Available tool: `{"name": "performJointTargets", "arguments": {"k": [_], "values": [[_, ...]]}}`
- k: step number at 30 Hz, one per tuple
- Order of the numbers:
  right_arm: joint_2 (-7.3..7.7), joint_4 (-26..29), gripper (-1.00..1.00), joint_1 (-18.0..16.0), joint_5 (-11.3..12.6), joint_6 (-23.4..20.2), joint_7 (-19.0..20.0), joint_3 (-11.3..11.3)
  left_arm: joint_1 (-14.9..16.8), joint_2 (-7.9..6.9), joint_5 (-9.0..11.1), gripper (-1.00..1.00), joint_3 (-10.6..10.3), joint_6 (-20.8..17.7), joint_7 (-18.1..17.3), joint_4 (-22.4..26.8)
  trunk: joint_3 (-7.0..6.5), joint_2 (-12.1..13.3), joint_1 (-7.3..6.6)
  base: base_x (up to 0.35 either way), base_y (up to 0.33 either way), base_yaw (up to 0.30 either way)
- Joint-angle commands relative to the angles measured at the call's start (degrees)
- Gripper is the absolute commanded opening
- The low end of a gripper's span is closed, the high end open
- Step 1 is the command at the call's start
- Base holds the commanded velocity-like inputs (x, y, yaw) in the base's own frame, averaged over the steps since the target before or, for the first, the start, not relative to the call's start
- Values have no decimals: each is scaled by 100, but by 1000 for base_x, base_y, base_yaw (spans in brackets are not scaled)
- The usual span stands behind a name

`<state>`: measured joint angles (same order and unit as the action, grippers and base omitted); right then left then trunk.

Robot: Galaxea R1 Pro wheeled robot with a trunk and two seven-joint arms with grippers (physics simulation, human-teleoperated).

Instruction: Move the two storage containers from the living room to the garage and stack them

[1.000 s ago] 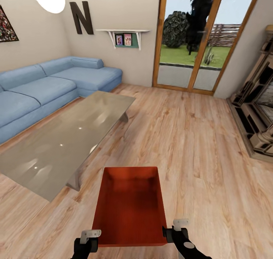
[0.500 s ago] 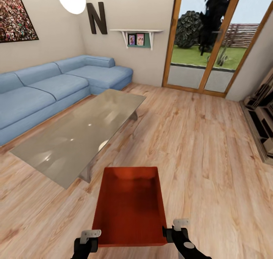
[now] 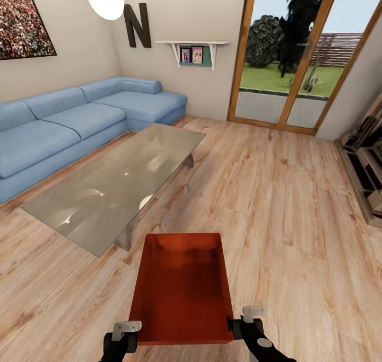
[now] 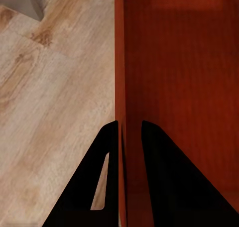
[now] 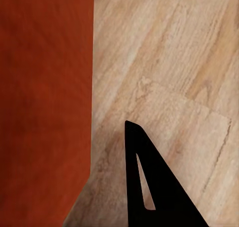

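Living room (image 3: 276,182): both grippers clamp container (image 3: 183,293).

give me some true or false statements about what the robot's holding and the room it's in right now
1. The left gripper has its fingers on either side of a wall of the storage container. True.
2. The container is full of books. False: it is empty, its ribbed bottom bare.
3. The robot is in the living room, with a blue sofa and a glass-topped table ahead on its left. True.
4. The container rests on the glass table. False: it is held between both grippers in front of the robot, over the wood-plank floor.
5. A red car is parked ahead. False: ahead are glass doors onto a garden.
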<state>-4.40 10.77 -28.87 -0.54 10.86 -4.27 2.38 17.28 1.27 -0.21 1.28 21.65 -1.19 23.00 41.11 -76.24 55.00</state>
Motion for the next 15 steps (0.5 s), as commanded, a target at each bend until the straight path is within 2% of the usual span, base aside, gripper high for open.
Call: {"name": "performJointTargets", "arguments": {"k": [1,4,15], "values": [[89,-4,-100,-5,1,21,-65,-53,3,-4,48,-100,83,15,48,3,4,-2,0,-23,5,0],[89,-4,-100,-5,2,21,-65,-53,3,-4,48,-100,83,15,48,3,4,-2,0,-195,41,0],[89,-4,-100,-5,2,21,-65,-53,3,-4,48,-100,83,15,48,3,4,-2,0,-284,54,0]]}}
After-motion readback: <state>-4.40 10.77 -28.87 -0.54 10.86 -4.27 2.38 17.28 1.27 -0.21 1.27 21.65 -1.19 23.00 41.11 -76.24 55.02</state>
